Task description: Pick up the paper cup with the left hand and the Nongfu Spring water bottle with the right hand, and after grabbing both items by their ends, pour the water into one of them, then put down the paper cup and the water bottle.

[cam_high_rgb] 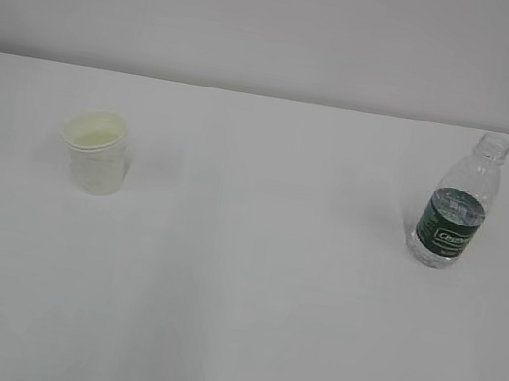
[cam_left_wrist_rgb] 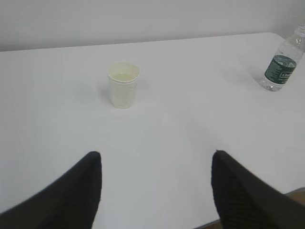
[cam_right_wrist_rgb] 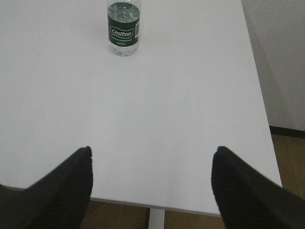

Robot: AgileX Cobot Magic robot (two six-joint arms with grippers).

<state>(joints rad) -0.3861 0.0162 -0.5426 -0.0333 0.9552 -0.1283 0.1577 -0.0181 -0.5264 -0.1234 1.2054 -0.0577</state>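
Note:
The white paper cup [cam_high_rgb: 96, 152] stands upright on the left of the white table [cam_high_rgb: 249, 278], cream inside; it also shows in the left wrist view [cam_left_wrist_rgb: 123, 84]. The C'estbon water bottle [cam_high_rgb: 457, 204] stands upright on the right, uncapped, green label, water inside; the right wrist view shows its lower part [cam_right_wrist_rgb: 123, 28]. My left gripper [cam_left_wrist_rgb: 156, 155] is open, well short of the cup, nothing between its fingers. My right gripper [cam_right_wrist_rgb: 152, 150] is open near the table's front edge, far from the bottle. Neither arm shows in the exterior view.
The bottle [cam_left_wrist_rgb: 282, 66] also shows at the far right of the left wrist view. The table's right edge [cam_right_wrist_rgb: 259, 90] drops to a brown floor [cam_right_wrist_rgb: 290, 157]. A pale wall [cam_high_rgb: 285, 18] stands behind the table.

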